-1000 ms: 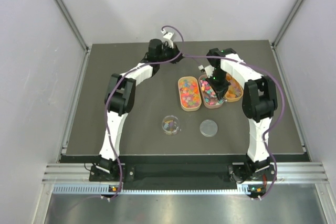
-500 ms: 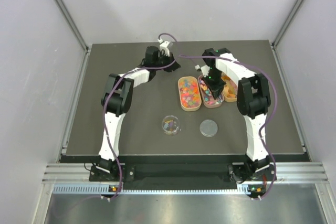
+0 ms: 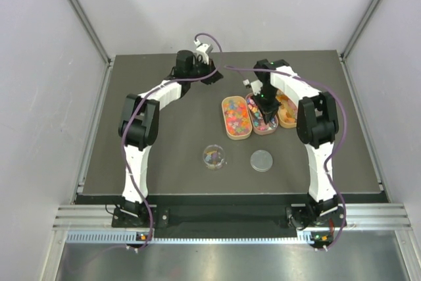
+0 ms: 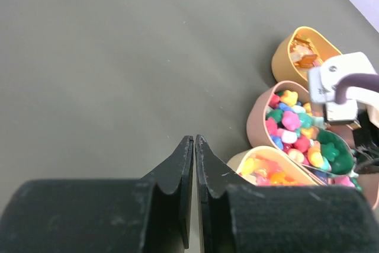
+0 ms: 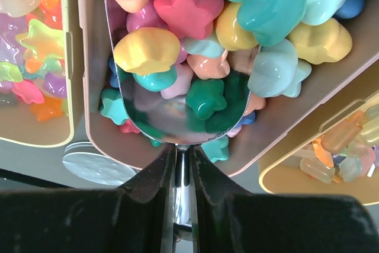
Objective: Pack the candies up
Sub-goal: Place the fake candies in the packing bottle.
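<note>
Three oval tan trays hold the candies (image 3: 237, 116). In the right wrist view my right gripper (image 5: 182, 149) is shut on the handle of the metal scoop (image 5: 177, 114). The scoop lies inside the middle tray (image 5: 89, 87), with several star-shaped candies (image 5: 146, 50) in and around its bowl. In the top view the right gripper (image 3: 264, 106) is over that middle tray (image 3: 266, 133). My left gripper (image 3: 212, 75) is shut and empty above the bare mat at the back, left of the trays. It also shows in the left wrist view (image 4: 193, 140), with the candies (image 4: 291, 119) to its right.
A small round clear dish (image 3: 214, 156) with a few candies stands in front of the trays. The round clear lid (image 3: 261, 160) lies to its right. The third tray (image 3: 293, 125) with pale orange sweets is on the right. Grey walls enclose the mat.
The left arm has swung back and to the left, away from the trays. The right gripper has shifted the scoop a little toward the back within the middle tray.
</note>
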### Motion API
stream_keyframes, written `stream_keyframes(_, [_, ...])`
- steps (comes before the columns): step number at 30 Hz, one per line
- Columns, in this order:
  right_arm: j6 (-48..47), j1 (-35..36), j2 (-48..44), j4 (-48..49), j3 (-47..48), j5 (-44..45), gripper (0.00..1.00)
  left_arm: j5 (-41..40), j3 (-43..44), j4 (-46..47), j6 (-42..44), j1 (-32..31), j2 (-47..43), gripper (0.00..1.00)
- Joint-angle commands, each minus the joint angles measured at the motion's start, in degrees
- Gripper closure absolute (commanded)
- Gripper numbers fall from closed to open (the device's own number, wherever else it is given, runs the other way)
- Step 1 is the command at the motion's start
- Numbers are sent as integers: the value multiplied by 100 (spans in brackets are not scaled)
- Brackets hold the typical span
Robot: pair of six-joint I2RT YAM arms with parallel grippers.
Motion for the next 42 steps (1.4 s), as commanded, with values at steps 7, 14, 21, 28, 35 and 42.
stream_keyframes(7, [-224,-287,-292,961,-597,-557,100,142,-141,-782,676,86,-963,91])
stream_keyframes(14, [-74,-278,-881,1806,-1512,-671,100,20,-379,-1195,1089,130,-1429,91])
stream_keyframes(21, [-303,-208,-1793,2921,-2382,-425,100,-86,-397,-1503,1387,139,-1658,91])
stream_keyframes(28, [-329,-208,-2797,4187,-3682,-399,100,-147,-212,-1758,1757,182,-1764,91])
stream_keyframes(35, [-277,-199,-3184,5128,-4254,-442,100,-174,-186,-1855,1766,191,-1816,91])
stream_keyframes(42, [-22,-181,-3561,5910,-4869,-346,100,-244,-133,-1908,1766,191,-1878,91])
